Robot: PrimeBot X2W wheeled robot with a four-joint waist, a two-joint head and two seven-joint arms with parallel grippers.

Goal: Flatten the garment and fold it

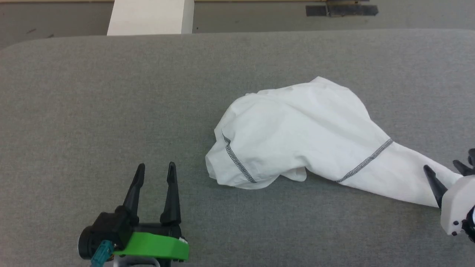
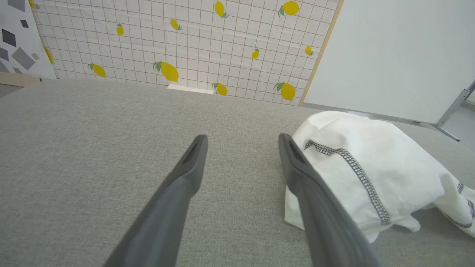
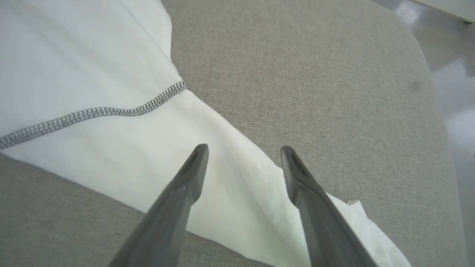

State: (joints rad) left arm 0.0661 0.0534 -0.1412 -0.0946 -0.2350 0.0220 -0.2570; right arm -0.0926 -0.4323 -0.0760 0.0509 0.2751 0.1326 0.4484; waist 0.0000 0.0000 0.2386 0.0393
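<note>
- Garment (image 1: 297, 129): white shirt, bunched in a heap right of centre on the grey surface (image 1: 92, 104), not flat, not folded.
- One sleeve runs from the heap toward the right edge of the head view, lying on the surface.
- Dark contrast seams (image 1: 365, 161) show across the sleeve base and near the heap's left end.
- Left pincer (image 1: 156, 165): low left in the head view, fingers apart, nothing between them, over bare surface, near the heap's left end but clear of it.
- Left wrist view: left pincer (image 2: 242, 137) spread open; the garment (image 2: 389, 155) sits just beside the right-hand finger (image 2: 315, 193), which overlaps the cloth edge in the view; cannot tell if they touch.
- Right pincer (image 1: 441, 165): at the right edge of the head view, at the sleeve's end.
- Right wrist view: right pincer (image 3: 243, 147) fingers apart over the sleeve, cloth lying between and under them, not clamped.
- White box (image 1: 150, 16) beyond the surface's far edge.
- Lemon-print backdrop (image 2: 185, 44) and a white panel (image 2: 389, 55) behind the surface.
</note>
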